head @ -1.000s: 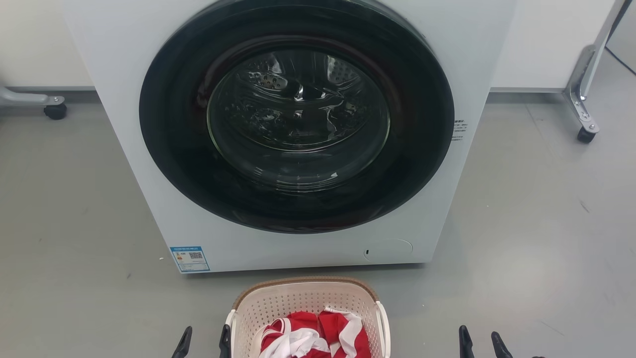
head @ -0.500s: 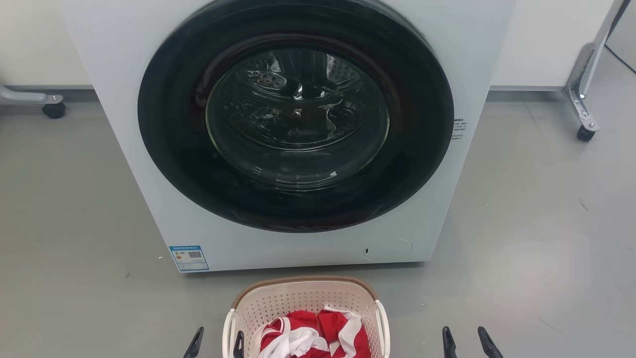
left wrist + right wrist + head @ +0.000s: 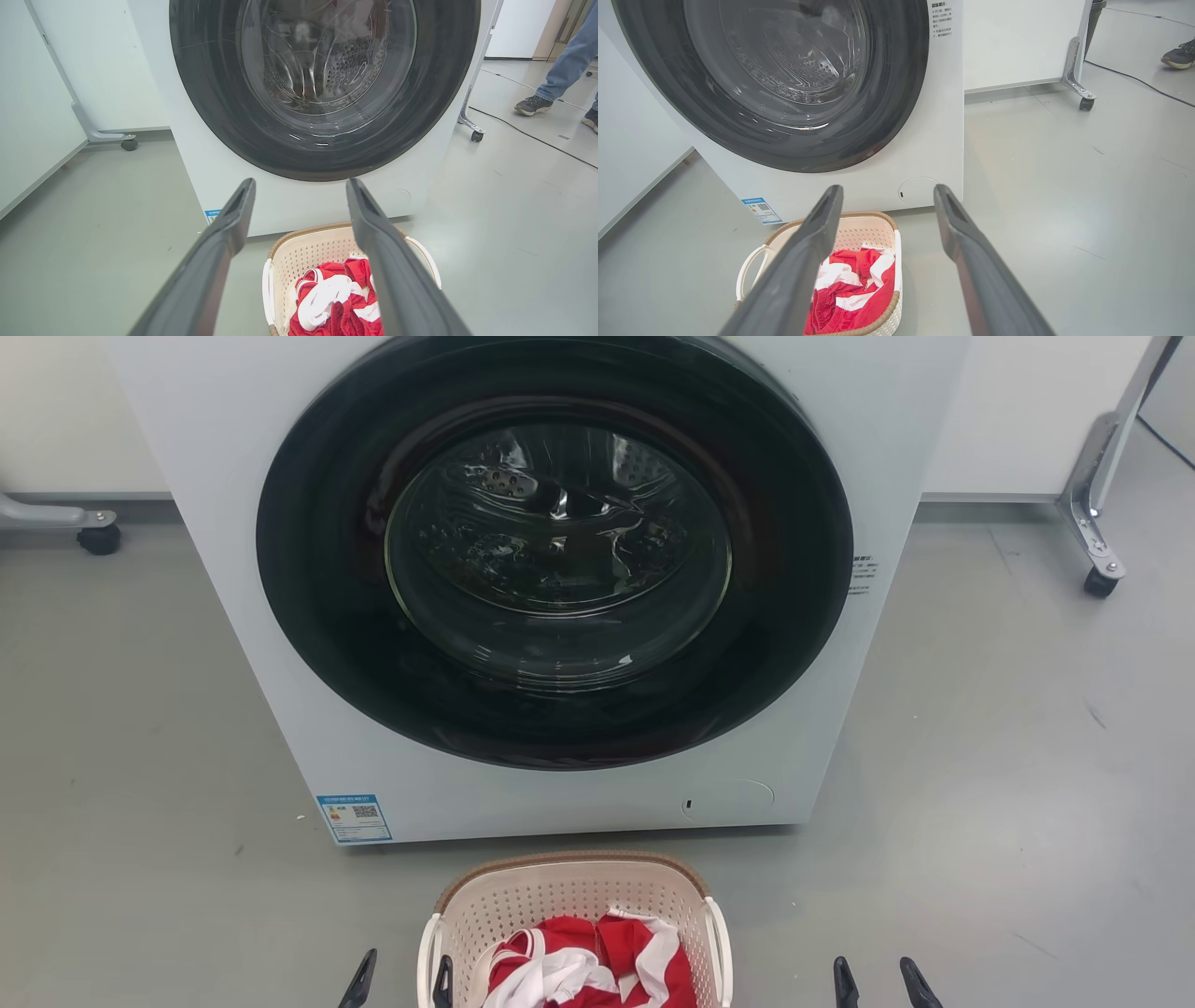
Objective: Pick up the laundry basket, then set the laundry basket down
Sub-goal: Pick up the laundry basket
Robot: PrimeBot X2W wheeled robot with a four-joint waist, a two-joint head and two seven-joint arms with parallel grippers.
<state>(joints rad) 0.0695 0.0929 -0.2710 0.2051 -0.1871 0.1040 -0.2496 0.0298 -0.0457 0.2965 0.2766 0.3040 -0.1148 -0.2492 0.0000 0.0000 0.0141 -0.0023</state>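
Note:
The laundry basket (image 3: 560, 898) stands on the grey floor just before the washing machine, cream and perforated with a brown rim, holding red and white clothing (image 3: 583, 971). My left gripper (image 3: 403, 982) is open at the basket's left handle, one fingertip beside the handle and the other out over the floor. My right gripper (image 3: 879, 985) is open over bare floor, well to the right of the basket. The left wrist view looks between my open left gripper (image 3: 300, 186) down on the basket (image 3: 308, 252). In the right wrist view the basket (image 3: 859, 231) lies left of and below my open right gripper (image 3: 887, 191).
A white front-loading washing machine (image 3: 280, 663) with a shut dark round door (image 3: 560, 569) stands right behind the basket. Wheeled metal legs (image 3: 1102, 583) stand at the back right and another caster (image 3: 98, 537) at the back left. A person's shoes (image 3: 532, 105) and a floor cable are farther right.
Both grippers have barely moved, only slightly inward: the left one to the right, still by the left handle, the right one to the left. The basket has stayed put.

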